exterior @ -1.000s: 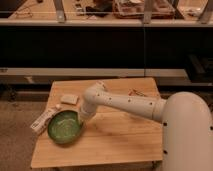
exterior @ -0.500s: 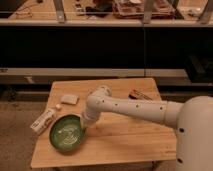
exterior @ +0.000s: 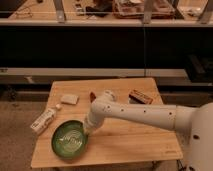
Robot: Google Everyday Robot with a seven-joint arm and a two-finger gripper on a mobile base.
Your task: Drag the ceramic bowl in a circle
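The gripper [exterior: 89,129] is down at the right-hand rim of the ceramic bowl [exterior: 67,141]. Its fingers are closed, and as far as the dim view allows they seem to pinch that rim. The wooden table [exterior: 135,137] carries everything. The white arm [exterior: 140,114] reaches across it from the right edge toward the near left corner, as the camera sees it. The ceramic bowl sits flat on the table close to that near left corner, its near side just short of the near edge. It is green with a paler inside.

A white carton [exterior: 43,121] lies tilted at the left edge, just beside the bowl. A brown bar [exterior: 140,96] lies near the far right corner. A flat white packet [exterior: 70,98] lies toward the far left corner. A small dark red item [exterior: 93,94] sits near the far edge, close behind the arm. The carton's tiny white cap points toward the packet.
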